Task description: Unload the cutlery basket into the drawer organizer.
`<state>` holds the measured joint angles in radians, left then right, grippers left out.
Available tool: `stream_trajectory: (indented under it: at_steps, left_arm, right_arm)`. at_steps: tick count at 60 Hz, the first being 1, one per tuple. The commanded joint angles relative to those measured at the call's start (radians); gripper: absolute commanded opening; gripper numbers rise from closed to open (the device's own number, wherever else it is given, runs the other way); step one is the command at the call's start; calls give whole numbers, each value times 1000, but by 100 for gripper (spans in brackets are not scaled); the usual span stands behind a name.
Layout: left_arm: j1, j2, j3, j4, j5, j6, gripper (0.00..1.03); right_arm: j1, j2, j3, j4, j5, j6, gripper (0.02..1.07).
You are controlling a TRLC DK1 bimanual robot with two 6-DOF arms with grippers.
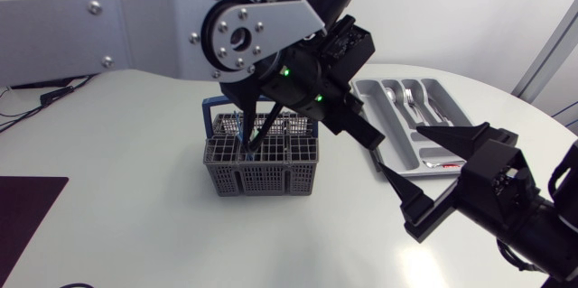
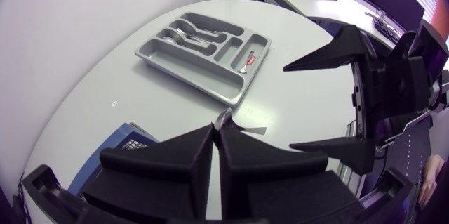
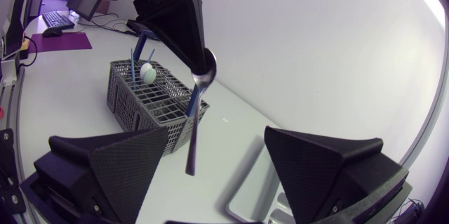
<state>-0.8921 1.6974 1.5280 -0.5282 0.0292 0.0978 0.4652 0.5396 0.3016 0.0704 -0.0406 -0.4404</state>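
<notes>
My left gripper (image 1: 368, 140) hangs above the table between the grey cutlery basket (image 1: 262, 169) and the grey drawer organizer (image 1: 365, 90). It is shut on the bowl of a spoon (image 3: 204, 75), whose bluish handle hangs straight down. In the left wrist view only the spoon (image 2: 224, 116) tip peeks out past the left gripper (image 2: 218, 130). My right gripper (image 1: 397, 147) stands open, facing the left one, with the spoon ahead of its fingers and untouched. The basket (image 3: 144, 101) holds a blue-handled piece and a white-tipped one. Spoons and forks lie in the organizer (image 2: 188, 83).
A dark mat (image 1: 23, 207) lies at the table's front left corner. The table edge curves round behind the organizer. Bare white tabletop lies in front of the basket and left of it.
</notes>
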Motion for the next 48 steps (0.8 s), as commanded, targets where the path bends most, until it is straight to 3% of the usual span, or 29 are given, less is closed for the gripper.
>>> stream_trajectory:
  at_steps: [1,11,33,48]
  left_arm:
    - [-15,10,41,27,12,-59,10]
    - [-36,30,58,39,12,-87,10]
    - [-38,65,77,39,12,-95,10]
    - [-33,71,83,40,12,-96,10]
  right_arm:
    - [35,46,33,45,36,31,102]
    - [33,164,44,147,64,32,87]
    - [70,230,57,230,130,2,57]
    - [81,278,60,252,142,-1,51]
